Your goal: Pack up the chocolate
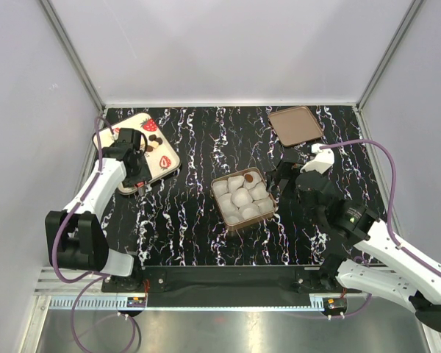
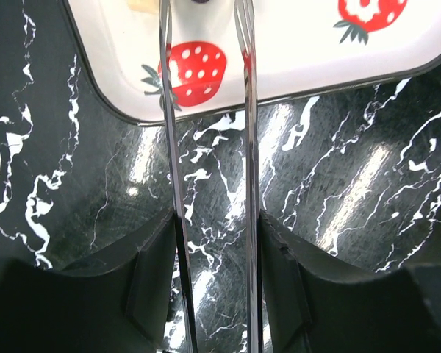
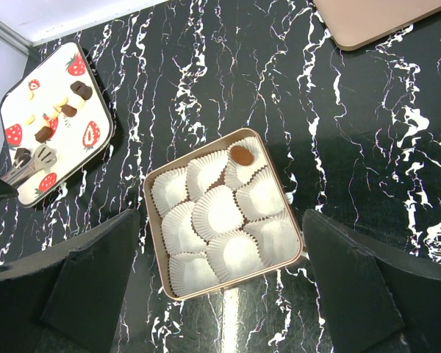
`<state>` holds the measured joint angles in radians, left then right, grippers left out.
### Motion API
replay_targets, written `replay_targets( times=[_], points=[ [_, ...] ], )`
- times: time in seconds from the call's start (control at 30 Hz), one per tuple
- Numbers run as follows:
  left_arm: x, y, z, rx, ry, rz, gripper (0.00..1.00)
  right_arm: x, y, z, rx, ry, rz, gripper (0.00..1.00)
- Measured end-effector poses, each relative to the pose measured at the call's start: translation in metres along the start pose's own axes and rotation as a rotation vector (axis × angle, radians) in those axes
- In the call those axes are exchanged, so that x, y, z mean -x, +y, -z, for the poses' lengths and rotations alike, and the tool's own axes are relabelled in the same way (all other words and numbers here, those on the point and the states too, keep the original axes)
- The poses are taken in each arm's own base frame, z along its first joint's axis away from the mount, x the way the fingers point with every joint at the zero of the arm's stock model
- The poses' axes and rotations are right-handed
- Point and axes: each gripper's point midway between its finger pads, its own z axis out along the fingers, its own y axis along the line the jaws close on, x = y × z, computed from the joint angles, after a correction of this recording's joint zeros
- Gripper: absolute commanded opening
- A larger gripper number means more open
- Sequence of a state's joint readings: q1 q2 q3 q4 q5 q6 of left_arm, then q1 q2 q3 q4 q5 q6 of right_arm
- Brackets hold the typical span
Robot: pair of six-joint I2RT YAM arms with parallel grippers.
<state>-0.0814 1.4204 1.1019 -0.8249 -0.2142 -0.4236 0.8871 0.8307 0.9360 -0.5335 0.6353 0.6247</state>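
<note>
At the upper left of the overhead view, the left hand (image 2: 217,220) is closed on a pair of thin metal tongs (image 2: 246,147), its black fingers (image 2: 151,283) pressing the two blades from outside. The blades stand a little apart and run side by side up the left wrist frame, across the black marbled surface (image 2: 353,206) and over the near edge of a white tray (image 2: 301,51) printed with red strawberries. Their tips leave the top of that frame. In the right wrist view they show at the far left, over the tray's lower end, just beside a dark piece; whether they touch it I cannot tell. The chocolates (image 3: 81,88), some dark brown and some cream, lie loose on the tray from its middle toward its upper end. The right hand (image 3: 220,220), spread wide and holding nothing, hangs over a square brown box (image 3: 198,153) at the centre of the surface, one finger showing at each lower corner of its frame. The box is packed with white pleated paper cups (image 3: 206,254), and one dark chocolate (image 3: 240,154) sits in the cup at the box's upper right corner. A flat brown lid (image 1: 295,125) lies at the upper right of the surface, well apart from the box.
</note>
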Motion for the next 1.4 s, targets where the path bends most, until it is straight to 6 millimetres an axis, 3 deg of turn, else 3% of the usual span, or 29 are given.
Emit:
replay_targets(
  times=[0.63,1.4],
  points=[
    [0.003,0.002,-0.015,-0.021,0.03,0.026,0.48,-0.001,0.0,-0.001,-0.004,0.004,0.008,1.0],
    [0.002,-0.005,-0.014,-0.075,0.047,-0.004,0.35,-0.002,-0.001,-0.001,-0.005,0.005,0.003,1.0]
  ],
)
